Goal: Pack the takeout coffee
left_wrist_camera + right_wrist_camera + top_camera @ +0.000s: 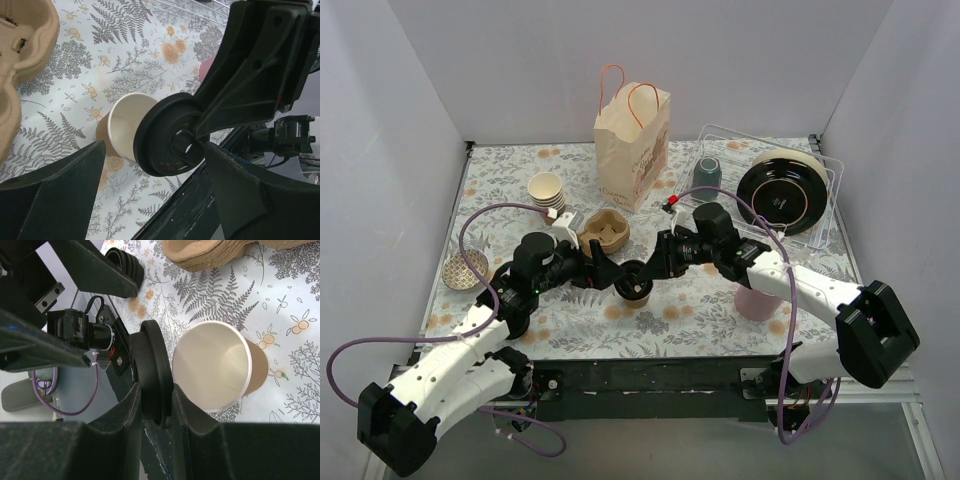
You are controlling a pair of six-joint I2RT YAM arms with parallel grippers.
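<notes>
Holding the black lid (150,360) by its edge, the right gripper (156,395) is clamped across the rim, one finger on each face. Lid is not seated; it is held roughly level just above the mouth of the kraft cup (212,365). Whether it touches the rim I cannot tell.

Cup: appears upright on the table (700,300), near centre and slightly toward 6 o'clock in the top view. Inside looks dry and empty. Paper bag (632,145) stands at 12 o'clock from it, well apart. Pulp carrier (604,230) sits near, at about 11 o'clock.

Left gripper (155,146): spread wide, grasping nothing, pointed at the cup from 9 o'clock. Its fingers are short of the cup wall.

Judgement: the lidding step is unfinished and packing has not begun.

Risks:
- Cup is unbraced and probably light. A lid pressed down off-centre could shove or tip it.
- The pinch is on a thin edge, so the lid may pivot in the fingers when laid flat and land skewed.
- A half-seated lid could pop off during a later lift toward the bag.
- Both grippers crowd the same spot, so closing on the cup risks finger-to-finger contact.
</notes>
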